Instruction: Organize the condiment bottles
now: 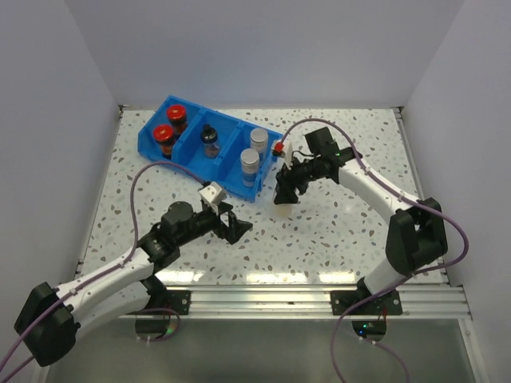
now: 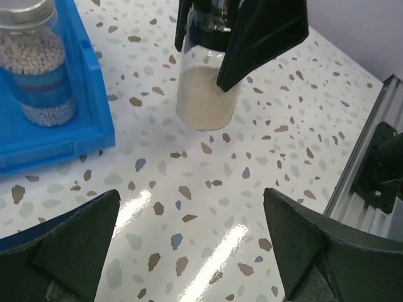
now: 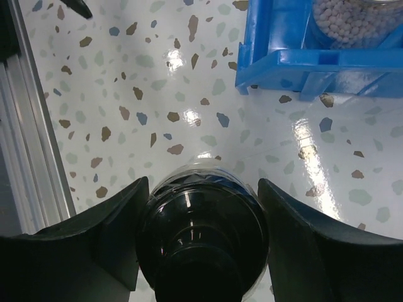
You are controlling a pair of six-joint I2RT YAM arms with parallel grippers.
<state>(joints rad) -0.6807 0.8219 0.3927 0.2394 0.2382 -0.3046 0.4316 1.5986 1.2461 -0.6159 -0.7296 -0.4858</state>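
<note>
My right gripper (image 1: 284, 194) is shut on a black-capped jar (image 1: 284, 210) with pale contents, upright, at or just above the table, right of the blue tray (image 1: 185, 107). The right wrist view shows its black cap (image 3: 201, 233) between my fingers; the left wrist view shows its glass body (image 2: 203, 100). In the tray stand two red-capped jars (image 1: 177, 116) (image 1: 164, 138), one dark black-capped jar (image 1: 210, 142) and two silver-capped jars (image 1: 258, 141) (image 1: 249, 163). My left gripper (image 1: 233, 227) is open and empty over the table, below the tray.
The tray's near corner (image 2: 63, 145) with a silver-capped jar of white beads (image 2: 38, 63) lies left of the held jar. An aluminium rail (image 1: 319, 297) runs along the table's front edge. White walls close in the left, back and right.
</note>
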